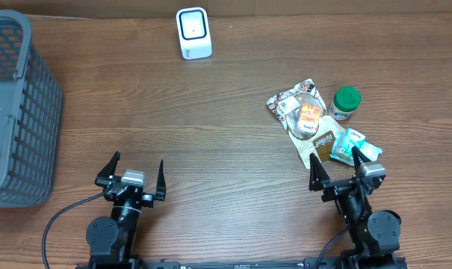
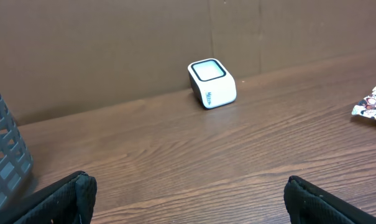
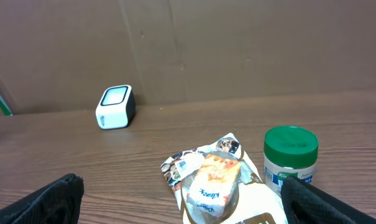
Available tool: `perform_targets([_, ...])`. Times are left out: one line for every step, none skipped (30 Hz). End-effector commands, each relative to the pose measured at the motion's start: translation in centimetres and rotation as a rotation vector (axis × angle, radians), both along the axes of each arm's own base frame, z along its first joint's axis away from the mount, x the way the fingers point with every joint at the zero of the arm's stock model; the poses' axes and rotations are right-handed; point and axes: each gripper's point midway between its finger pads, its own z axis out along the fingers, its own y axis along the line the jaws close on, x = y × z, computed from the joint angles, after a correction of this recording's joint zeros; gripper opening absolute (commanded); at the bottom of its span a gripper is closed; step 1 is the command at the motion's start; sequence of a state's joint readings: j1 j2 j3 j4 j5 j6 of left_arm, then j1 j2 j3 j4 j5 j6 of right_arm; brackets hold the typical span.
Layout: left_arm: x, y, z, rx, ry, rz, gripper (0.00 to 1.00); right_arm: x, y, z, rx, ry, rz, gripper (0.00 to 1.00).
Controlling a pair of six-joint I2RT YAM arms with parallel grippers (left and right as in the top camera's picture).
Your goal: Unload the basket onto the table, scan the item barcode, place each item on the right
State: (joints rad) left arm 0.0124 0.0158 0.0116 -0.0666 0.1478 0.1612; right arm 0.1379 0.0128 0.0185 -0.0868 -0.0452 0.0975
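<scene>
The white barcode scanner [image 1: 193, 33] stands at the table's far edge; it also shows as a white scanner [image 2: 212, 83] in the left wrist view and a scanner [image 3: 115, 106] in the right wrist view. A pile of items lies at the right: an orange tissue pack [image 1: 309, 116] on a patterned pouch [image 1: 291, 103], a green-lidded jar [image 1: 345, 103] and a teal packet [image 1: 354, 147]. My left gripper [image 1: 131, 172] stands open at the near left, holding nothing. Just short of the pile, my right gripper [image 1: 347, 172] is open and empty too.
A grey plastic basket [image 1: 16, 104] occupies the far left of the table. A brown cardboard wall [image 2: 113, 43] runs behind the scanner. Bare wood [image 1: 211, 142] lies between the two arms.
</scene>
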Motion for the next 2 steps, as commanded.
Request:
perform_targets([-0.02,0.02,-0.05,0.011,-0.007,0.003,1.0,0.01,-0.04,-0.16,0.003,-0.004,-0.001,1.0])
perform_targets([-0.02,0.02,-0.05,0.011,-0.007,0.003,1.0,0.01,-0.04,-0.16,0.003,-0.004,-0.001,1.0])
